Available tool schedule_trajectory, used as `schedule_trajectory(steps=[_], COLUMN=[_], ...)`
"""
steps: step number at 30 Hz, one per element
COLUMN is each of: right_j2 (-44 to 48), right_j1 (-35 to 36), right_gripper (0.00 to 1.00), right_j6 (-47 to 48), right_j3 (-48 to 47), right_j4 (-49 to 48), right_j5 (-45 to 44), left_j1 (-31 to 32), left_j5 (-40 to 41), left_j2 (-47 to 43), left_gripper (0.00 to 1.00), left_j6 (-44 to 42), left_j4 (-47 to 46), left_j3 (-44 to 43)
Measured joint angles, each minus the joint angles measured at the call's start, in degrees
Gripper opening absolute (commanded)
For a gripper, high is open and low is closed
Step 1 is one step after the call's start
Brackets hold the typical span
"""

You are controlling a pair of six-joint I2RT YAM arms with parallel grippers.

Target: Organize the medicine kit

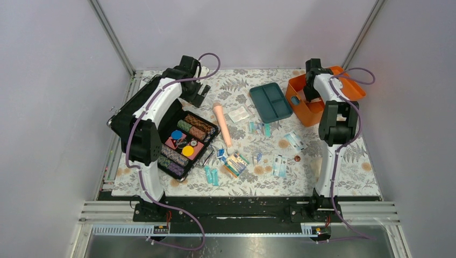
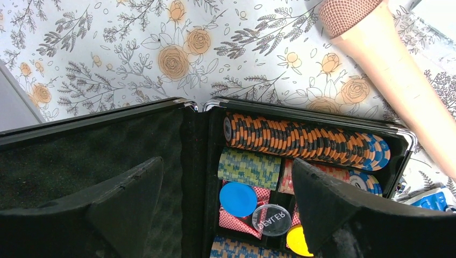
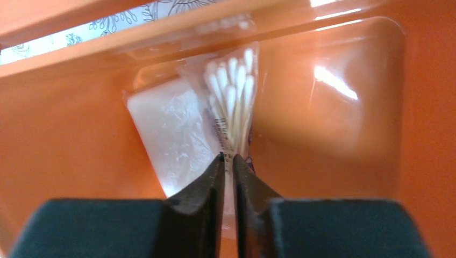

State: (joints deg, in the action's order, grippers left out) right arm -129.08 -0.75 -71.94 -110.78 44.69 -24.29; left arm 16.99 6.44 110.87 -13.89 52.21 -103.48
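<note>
Your right gripper [image 3: 228, 158] is reaching down inside the medicine kit [image 1: 307, 112], which is sitting at the far right corner of the desk [image 1: 344, 172] with its orange lid hanging open behind it. The fingers are pressing almost together, leaving only a thin slit, and they are just above the lower end of a clear packet of cotton swabs [image 3: 232, 91]. That packet is lying against the orange floor of the box with its swab tips pointing away from the gripper. A white packet [image 3: 169, 140] is lying just beside it on the left, partly tucked under it.

The kit's dark teal tray [image 1: 270, 101] is sitting out on the desk, just left of the orange box and not inside it. Small packets [image 1: 235, 163] and sachets are lying scattered across the middle of the desk, and a peach cylinder [image 1: 222, 124] is resting to the left of them.

Your left gripper [image 2: 226, 161] is hanging over the open black case [image 2: 301, 114] at the left side, fingers spread wide and gripping nothing. Under it a row of orange and black chips [image 2: 290, 137] is filling the far slot, and a clear DEALER button [image 2: 271, 219] is lying nearer you.
</note>
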Motion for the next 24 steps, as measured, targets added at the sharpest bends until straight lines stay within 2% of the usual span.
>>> schedule_trajectory(steps=[3, 11, 14, 16, 19, 22, 24], right_j2=[-1.11, 2.01, 7.45, 12.28, 20.31, 28.11, 33.20], right_j1=[0.00, 0.00, 0.00, 0.00, -0.07, -0.81, -1.70], right_gripper=[0.37, 0.40, 0.52, 0.53, 0.56, 0.58, 0.56], right_j6=[0.70, 7.28, 11.89, 17.51, 30.80, 44.33, 55.39], right_j3=[-1.09, 1.40, 4.76, 6.69, 9.55, 13.27, 16.81], right_j4=[-0.96, -2.49, -3.06, -4.31, -8.09, -11.15, -10.54], right_j5=[0.04, 0.46, 0.98, 2.40, 8.61, 18.49, 28.20], left_j1=[0.61, 1.27, 1.27, 1.22, 1.22, 1.22, 1.22], left_j5=[0.48, 0.02, -1.09, -2.21, -3.85, -5.51, -6.54], left_j2=[0.00, 0.52, 1.81, 2.29, 2.62, 2.64, 2.62], left_gripper=[0.89, 0.89, 0.89, 0.89, 0.89, 0.88, 0.88], left_j6=[-0.33, -0.48, -0.04, 0.24, 0.68, 1.22, 1.95], left_j4=[0.17, 0.04, -1.09, -2.40, -4.72, -7.23, -9.05], left_j3=[0.00, -0.46, -1.46, -1.46, -1.46, -1.46, -1.27])
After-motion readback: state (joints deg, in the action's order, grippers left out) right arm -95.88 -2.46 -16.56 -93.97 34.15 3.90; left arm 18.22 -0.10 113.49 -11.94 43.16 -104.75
